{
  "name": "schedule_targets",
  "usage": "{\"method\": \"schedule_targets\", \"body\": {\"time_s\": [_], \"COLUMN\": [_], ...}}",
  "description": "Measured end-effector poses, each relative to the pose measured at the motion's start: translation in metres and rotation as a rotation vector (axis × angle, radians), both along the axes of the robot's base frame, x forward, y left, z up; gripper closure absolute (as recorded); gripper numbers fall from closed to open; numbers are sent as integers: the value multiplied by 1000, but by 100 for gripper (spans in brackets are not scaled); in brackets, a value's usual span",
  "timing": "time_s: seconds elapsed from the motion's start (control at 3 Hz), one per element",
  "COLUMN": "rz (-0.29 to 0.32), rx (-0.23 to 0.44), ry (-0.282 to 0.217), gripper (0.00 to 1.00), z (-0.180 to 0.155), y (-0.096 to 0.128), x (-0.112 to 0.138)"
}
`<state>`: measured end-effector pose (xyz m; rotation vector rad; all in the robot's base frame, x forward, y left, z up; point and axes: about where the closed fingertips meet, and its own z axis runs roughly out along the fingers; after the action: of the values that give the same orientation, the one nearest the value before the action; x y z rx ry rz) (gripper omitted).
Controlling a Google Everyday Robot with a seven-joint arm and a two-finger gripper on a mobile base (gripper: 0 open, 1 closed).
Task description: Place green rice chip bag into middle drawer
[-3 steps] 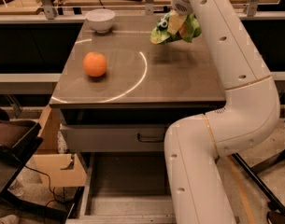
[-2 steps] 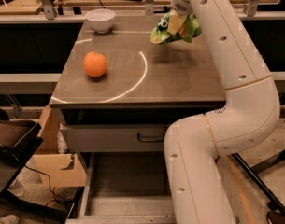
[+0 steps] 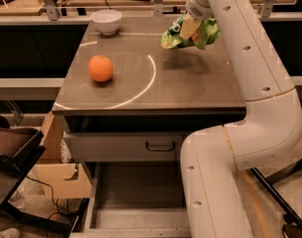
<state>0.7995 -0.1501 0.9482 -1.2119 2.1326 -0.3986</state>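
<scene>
Gripper point(image 3: 189, 29) at the far right of the cabinet top point(image 3: 190, 83), clamped shut on the green rice chip bag point(image 3: 206, 33) – bag lifted off the surface. Middle drawer point(image 3: 140, 195) pulled open below, grey floor showing. White bowl point(image 3: 106, 20) at the far left – orange point(image 3: 100, 68) sits outside it, well apart.

A robotics test lab or workshop rather than a home. A large white robot arm point(image 3: 262, 83) stands at a grey metal cabinet whose top point(image 3: 190, 86) is marked with a white arc point(image 3: 149, 78). Its gripper point(image 3: 190, 28), above the far right of that top, is clamped on a green rice chip bag point(image 3: 208, 31). Beside the cabinet are an open cardboard box point(image 3: 61, 178) and a loose black cable point(image 3: 45, 192) on a speckled floor. Metal-framed benches point(image 3: 140, 10) run behind.
</scene>
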Motion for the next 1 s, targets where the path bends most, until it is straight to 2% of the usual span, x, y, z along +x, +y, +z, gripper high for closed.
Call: {"method": "schedule_targets", "body": {"time_s": [0.33,0.67,1.0], "rz": [0,0,11], "rx": [52,52,57], "ry": [-14,-14,-94], "gripper": [100,100,100], "z": [-7,-7,9], "y": [-4,-4,-2], "x": [-4,-4,-1]}}
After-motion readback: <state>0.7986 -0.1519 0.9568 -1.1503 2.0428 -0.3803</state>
